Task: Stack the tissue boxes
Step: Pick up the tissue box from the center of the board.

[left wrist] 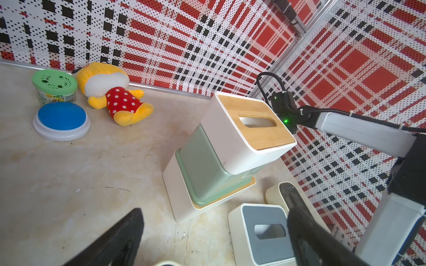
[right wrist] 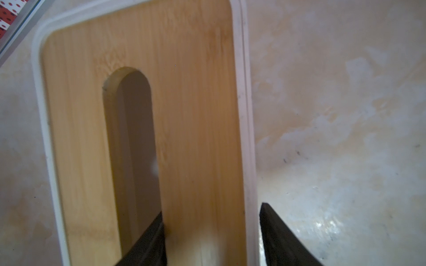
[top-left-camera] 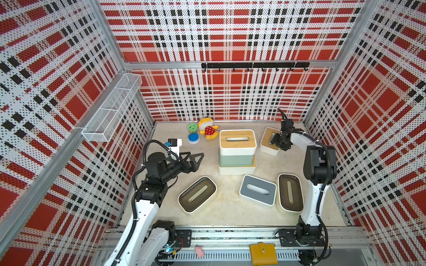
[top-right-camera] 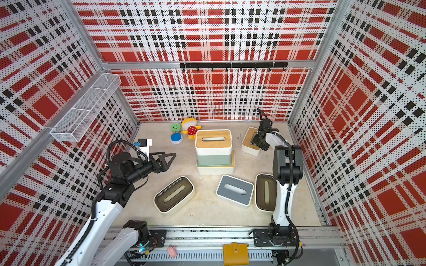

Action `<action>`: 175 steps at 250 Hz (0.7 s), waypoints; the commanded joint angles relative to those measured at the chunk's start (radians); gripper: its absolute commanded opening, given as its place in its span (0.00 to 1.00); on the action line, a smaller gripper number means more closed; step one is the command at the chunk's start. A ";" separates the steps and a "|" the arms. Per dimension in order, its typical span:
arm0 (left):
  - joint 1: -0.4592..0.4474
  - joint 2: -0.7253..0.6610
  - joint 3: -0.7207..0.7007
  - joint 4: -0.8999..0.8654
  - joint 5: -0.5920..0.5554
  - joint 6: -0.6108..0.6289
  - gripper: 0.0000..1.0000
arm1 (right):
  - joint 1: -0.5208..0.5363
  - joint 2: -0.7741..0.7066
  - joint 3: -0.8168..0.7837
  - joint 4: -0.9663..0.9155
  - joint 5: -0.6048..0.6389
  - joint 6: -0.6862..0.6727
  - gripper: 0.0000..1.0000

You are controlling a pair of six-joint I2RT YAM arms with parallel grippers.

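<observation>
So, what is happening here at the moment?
Two robot arms are stacking tissue boxes. A stack of three boxes stands in the middle. The right gripper is at a bamboo-lidded box near the back, one finger in its slot and one outside its wall; whether it grips yet is unclear. The left gripper hangs open and empty beside the stack. A grey-lidded box and two dark-lidded boxes lie unstacked in front.

Mid-bench (top-left-camera: 230, 214) we find a white bamboo-lidded box (top-left-camera: 237, 140) stacked squarely on a pale-green box (top-left-camera: 235, 159), itself on a cream base box (top-left-camera: 236, 171). A fourth bamboo-lidded box (top-left-camera: 265, 139) sits upright by the far right corner. Nearer us, slots up, a grey-lidded box (top-left-camera: 257, 190) lies between a cream brown-lidded box (top-left-camera: 197, 197) and a second brown-lidded box (top-left-camera: 290, 193).
</observation>
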 commanded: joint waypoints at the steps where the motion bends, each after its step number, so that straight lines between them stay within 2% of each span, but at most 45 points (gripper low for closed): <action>1: 0.011 0.001 -0.007 0.041 0.023 -0.008 0.99 | -0.004 0.041 0.024 -0.017 0.024 -0.015 0.59; 61: 0.013 0.004 -0.010 0.046 0.027 -0.013 0.99 | -0.003 0.031 0.021 -0.008 0.001 -0.020 0.51; 175: 0.023 0.018 -0.008 0.047 0.032 -0.025 0.99 | -0.003 -0.107 -0.013 -0.005 -0.034 -0.071 0.47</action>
